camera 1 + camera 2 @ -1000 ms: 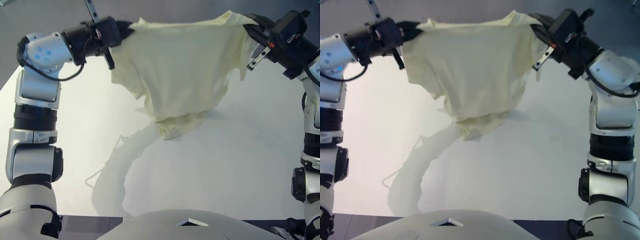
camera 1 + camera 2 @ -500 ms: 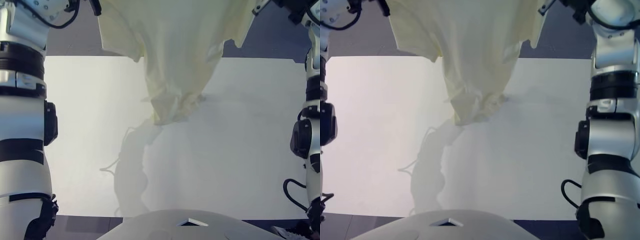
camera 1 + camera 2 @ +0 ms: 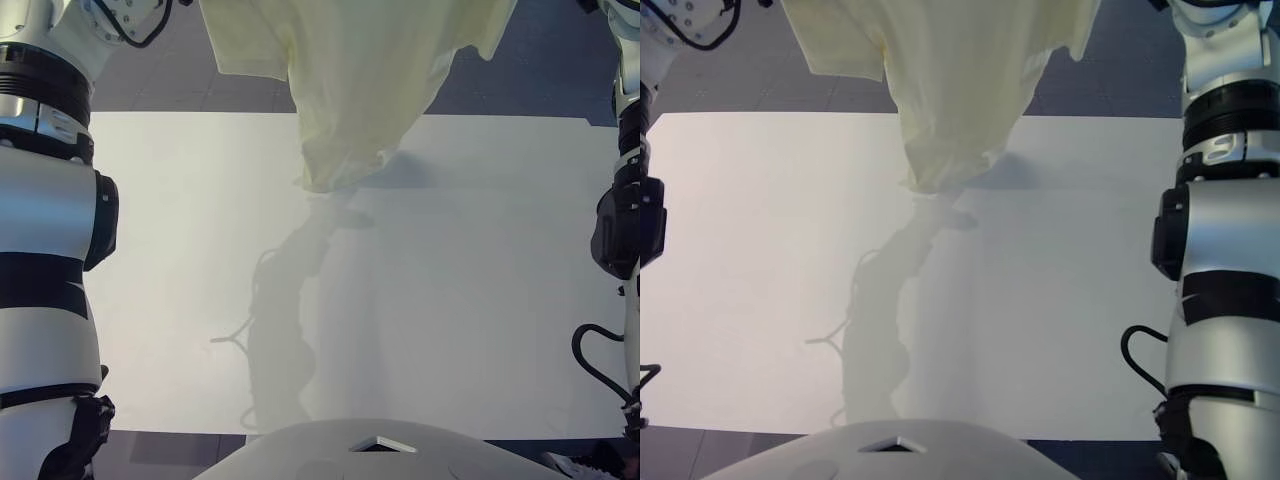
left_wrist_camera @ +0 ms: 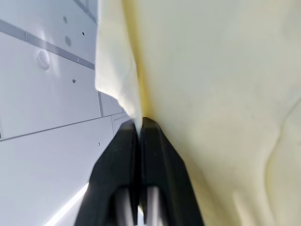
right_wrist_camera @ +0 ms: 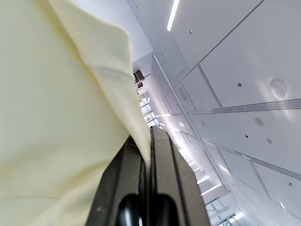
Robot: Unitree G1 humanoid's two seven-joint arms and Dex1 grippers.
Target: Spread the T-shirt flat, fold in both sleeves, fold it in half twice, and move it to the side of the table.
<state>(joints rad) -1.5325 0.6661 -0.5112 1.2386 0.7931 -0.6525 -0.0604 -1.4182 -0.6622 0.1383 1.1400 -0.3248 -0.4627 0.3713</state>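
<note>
silver-white arms (image 3: 50, 225), black bands (image 3: 40, 285), black cables (image 3: 576, 343)

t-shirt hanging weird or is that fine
The T-shirt hangs unevenly. Its top is pinched between the left fingers and the right fingers, and it sags into a twisted, bunched clump at the bottom, over the far part of the table, rather than draping flat. No damage shows.
</note>
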